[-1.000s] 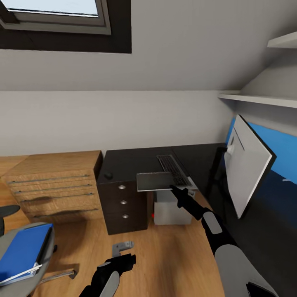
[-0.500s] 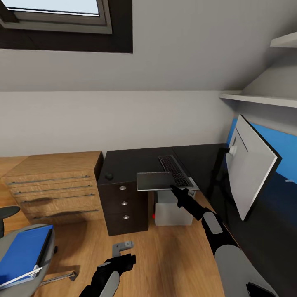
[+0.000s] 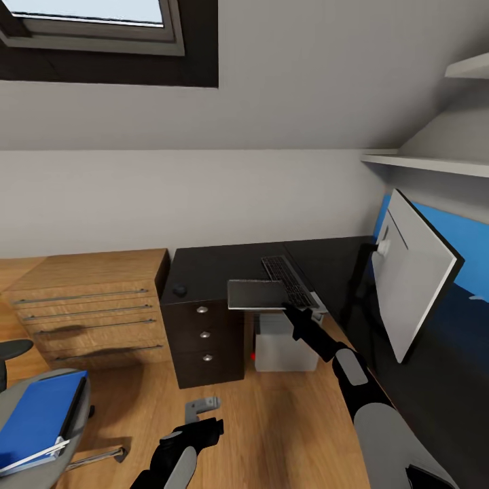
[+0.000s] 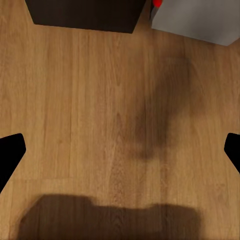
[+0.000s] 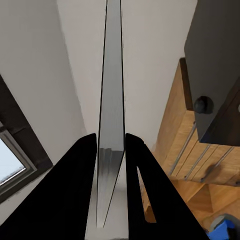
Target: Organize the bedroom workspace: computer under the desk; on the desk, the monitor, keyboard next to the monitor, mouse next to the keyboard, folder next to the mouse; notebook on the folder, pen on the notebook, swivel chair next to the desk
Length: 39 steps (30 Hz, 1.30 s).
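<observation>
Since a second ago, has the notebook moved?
Yes. The notebook in the right tool edged up and rightward against the desk front edge.

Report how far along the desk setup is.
Done: keyboard, mouse and monitor on the desk, computer beneath. In hand: right gripper holds the notebook above the desk edge. Left: folder lies on the swivel chair, so the stacking awaits.
</observation>
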### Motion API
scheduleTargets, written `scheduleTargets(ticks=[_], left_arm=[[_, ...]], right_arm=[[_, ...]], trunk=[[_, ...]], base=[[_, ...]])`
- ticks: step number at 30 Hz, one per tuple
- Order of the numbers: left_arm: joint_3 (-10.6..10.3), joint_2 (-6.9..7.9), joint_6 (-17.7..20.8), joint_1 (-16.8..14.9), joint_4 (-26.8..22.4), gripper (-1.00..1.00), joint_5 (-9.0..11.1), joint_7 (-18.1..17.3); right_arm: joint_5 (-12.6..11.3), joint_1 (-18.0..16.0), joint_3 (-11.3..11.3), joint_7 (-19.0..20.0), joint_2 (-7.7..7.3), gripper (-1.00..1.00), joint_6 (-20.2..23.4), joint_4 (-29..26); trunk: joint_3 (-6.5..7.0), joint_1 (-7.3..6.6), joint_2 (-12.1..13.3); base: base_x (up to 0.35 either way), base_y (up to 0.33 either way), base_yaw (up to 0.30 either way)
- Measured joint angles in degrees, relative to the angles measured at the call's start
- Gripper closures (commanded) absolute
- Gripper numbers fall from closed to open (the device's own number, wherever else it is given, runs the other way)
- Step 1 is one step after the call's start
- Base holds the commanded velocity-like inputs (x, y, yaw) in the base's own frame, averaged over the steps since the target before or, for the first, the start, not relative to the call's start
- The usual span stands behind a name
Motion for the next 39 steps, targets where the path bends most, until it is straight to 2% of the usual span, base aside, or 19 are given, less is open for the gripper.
scheduleTargets(ticks=[3, 18, 24, 31, 34, 37, 39], left_arm=[[0.0, 0.0, 0.0, 0.0, 0.0, -1.0, 0.0, 0.0], [-0.1, -0.05, 0.0, 0.0, 0.4, -1.0, 0.0, 0.1], [-0.1, -0.08, 0.0, 0.0, 0.9, -1.0, -0.1, 0.1], [-0.2, -0.01, 0.0, 0.0, 1.0, -1.0, -0.2, 0.1], [-0.2, -0.01, 0.0, 0.0, 1.0, -1.0, -0.2, 0.1], [-0.2, -0.03, 0.0, 0.0, 1.1, -1.0, -0.1, 0.1], [-0.2, -0.06, 0.0, 0.0, 1.1, -1.0, -0.1, 0.1]], right_arm=[[-1.0, 0.0, 0.1, -0.2, 0.02, 1.0, -0.1, 0.0], [-1.0, 0.0, 0.1, -0.3, 0.06, 1.0, -0.7, 0.1], [-1.0, 0.0, 0.1, -0.1, -0.06, 1.0, -0.6, 0.1], [-1.4, 0.2, 0.1, 0.5, -1.69, 1.0, -0.4, 0.1], [-0.9, 0.2, 0.3, 0.3, -1.61, 1.0, -0.8, 0.0], [0.0, 0.2, 1.1, -3.9, -0.75, 1.0, -6.1, 0.1], [0.4, 0.2, 1.4, -8.3, 0.61, 1.0, -10.7, 0.0]], trunk=[[0.05, 0.0, 0.0], [0.96, -0.01, 0.0], [1.15, -0.03, 0.0], [1.19, -0.03, 0.0], [1.19, -0.03, 0.0], [1.19, -0.01, 0.0], [1.19, 0.0, 0.0]], base=[[0.0, 0.0, 0.078], [0.014, 0.0, 0.187], [0.237, 0.0, 0.204], [0.307, 0.0, 0.048], [0.282, 0.0, 0.005], [0.103, 0.0, 0.001], [0.036, 0.0, 0.0]])
